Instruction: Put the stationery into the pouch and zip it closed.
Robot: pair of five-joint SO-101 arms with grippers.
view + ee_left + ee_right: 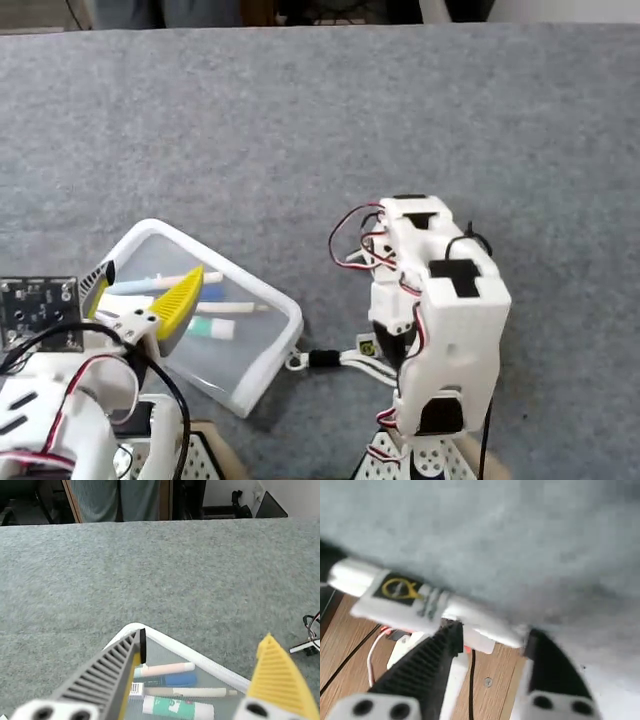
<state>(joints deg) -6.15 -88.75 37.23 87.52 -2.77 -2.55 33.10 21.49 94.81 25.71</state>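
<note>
Jaws closing, the right end effector (491, 635) hangs at the desk's (400, 120) near edge beside a white labelled strap (395, 592). The left end effector (204, 637), agape, hovers over the pouch (275, 345); its wrist view picks out pens (165, 669) and a glue stick (177, 707) inside.

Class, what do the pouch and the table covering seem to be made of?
Pouch: probably translucent plastic mesh with white edging, since the pens show through it. Table covering: likely grey felt or carpet, matte and fuzzy-looking.
</note>
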